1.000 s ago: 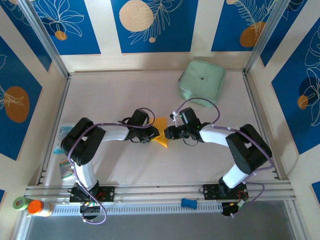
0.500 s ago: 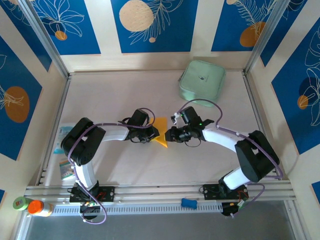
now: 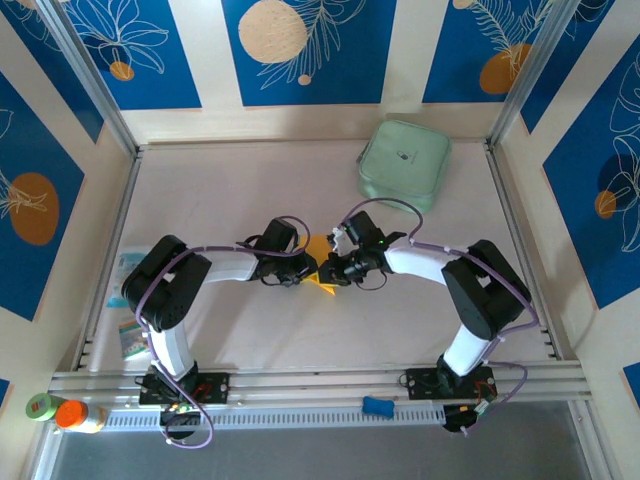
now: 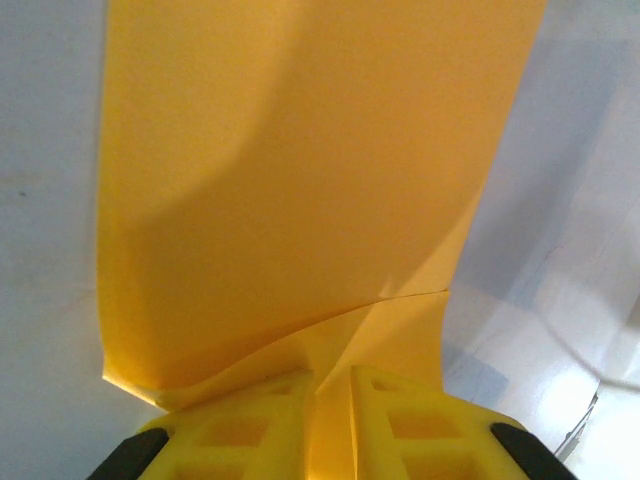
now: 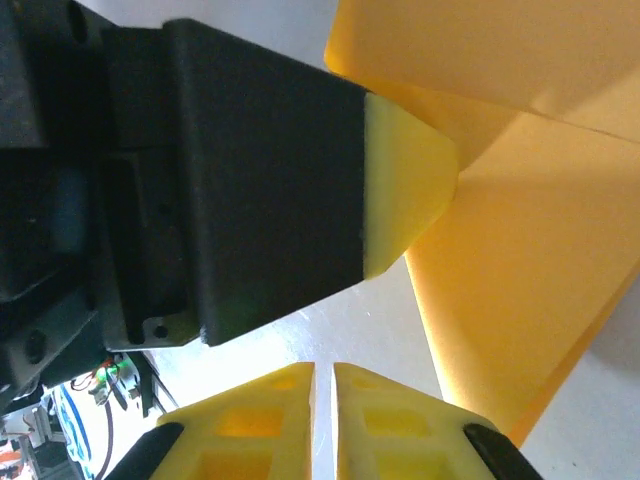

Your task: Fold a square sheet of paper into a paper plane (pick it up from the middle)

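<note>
The orange-yellow sheet of paper (image 3: 320, 249) is partly folded and stands up from the table centre between my two grippers. My left gripper (image 3: 306, 268) is shut on its lower edge. In the left wrist view the paper (image 4: 300, 180) rises from between the yellow fingers (image 4: 250, 420), with a folded flap at the lower right. My right gripper (image 3: 336, 269) faces it from the right, close beside the paper. In the right wrist view its fingers (image 5: 400, 420) stand almost together with only a thin slit of table between them, holding nothing. The paper (image 5: 530, 260) lies to their right, and the left gripper's fingertip (image 5: 405, 190) is above.
A mint-green rounded-square case (image 3: 405, 165) lies at the back right. Small printed packets (image 3: 130, 335) sit at the left edge. An orange-capped bottle (image 3: 75, 413) and a blue piece (image 3: 377, 406) rest on the front rail. Blue-patterned walls enclose the table.
My right gripper has moved left, up to the paper, and its jaws have closed together. The left gripper has kept its hold and its place.
</note>
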{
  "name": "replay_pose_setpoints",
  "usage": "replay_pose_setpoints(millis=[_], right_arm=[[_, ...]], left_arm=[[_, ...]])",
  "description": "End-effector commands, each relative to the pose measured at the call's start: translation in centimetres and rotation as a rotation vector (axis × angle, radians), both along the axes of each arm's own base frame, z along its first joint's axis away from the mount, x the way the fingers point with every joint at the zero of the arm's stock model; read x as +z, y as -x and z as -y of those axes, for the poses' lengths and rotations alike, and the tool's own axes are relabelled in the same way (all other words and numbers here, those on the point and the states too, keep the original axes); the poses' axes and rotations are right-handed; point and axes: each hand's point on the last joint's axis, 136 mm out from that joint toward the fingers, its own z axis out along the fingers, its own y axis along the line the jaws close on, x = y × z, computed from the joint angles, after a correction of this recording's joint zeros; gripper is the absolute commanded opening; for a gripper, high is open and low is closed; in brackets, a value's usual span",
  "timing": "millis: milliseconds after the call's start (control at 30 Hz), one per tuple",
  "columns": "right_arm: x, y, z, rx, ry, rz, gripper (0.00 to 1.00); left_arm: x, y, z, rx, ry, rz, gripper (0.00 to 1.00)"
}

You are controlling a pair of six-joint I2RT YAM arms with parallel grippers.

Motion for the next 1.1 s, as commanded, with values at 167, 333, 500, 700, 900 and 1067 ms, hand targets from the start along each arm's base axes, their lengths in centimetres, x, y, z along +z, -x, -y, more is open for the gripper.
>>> replay_pose_setpoints(millis=[167, 333, 500, 700, 900, 1067], right_arm=[[-1.7, 0.7, 0.0, 0.008, 0.048, -0.063, 0.12], [-2.6, 0.7, 0.6, -0.001, 0.091, -0.064, 0.11], [-3.1, 0.7, 0.8, -0.001, 0.105, -0.069, 0.11], [-3.5, 0.8, 0.8, -0.002, 0.109, -0.08, 0.11], [-3.9, 0.8, 1.0, -0.004, 0.122, -0.086, 0.11], [-4.3, 1.0, 1.1, -0.001, 0.137, -0.089, 0.1]], left_arm=[[-3.2, 1.8, -2.2, 0.026, -0.127, -0.093, 0.2], [-3.8, 2.1, -2.4, 0.026, -0.142, -0.107, 0.19], [-4.1, 2.2, -2.6, 0.032, -0.146, -0.117, 0.19], [-4.1, 2.2, -2.6, 0.03, -0.148, -0.119, 0.19], [-4.2, 2.3, -2.7, 0.032, -0.152, -0.122, 0.19], [-4.3, 2.5, -2.8, 0.03, -0.165, -0.131, 0.19]])
